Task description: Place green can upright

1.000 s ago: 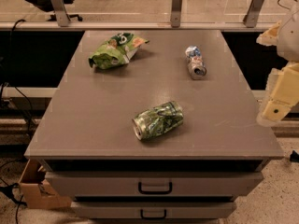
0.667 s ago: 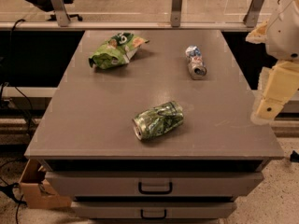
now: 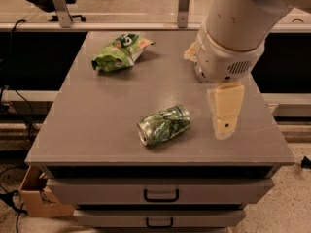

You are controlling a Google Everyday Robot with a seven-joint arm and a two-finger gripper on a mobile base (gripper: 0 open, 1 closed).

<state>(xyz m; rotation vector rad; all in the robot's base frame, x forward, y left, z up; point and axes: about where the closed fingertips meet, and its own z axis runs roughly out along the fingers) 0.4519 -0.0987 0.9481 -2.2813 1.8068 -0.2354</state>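
The green can lies on its side near the front middle of the grey table, its silver top facing front-left. My gripper hangs from the large white arm over the table's right side. It is to the right of the can, about a can's length away, and holds nothing that I can see.
A wrinkly green snack bag lies at the table's back left. The arm hides the back right of the table. Drawers sit under the table front. A cardboard box stands on the floor at the left.
The arm has swung left from the right edge to over the table, bringing the gripper closer to the green can. It now covers the slim silver-and-blue can.
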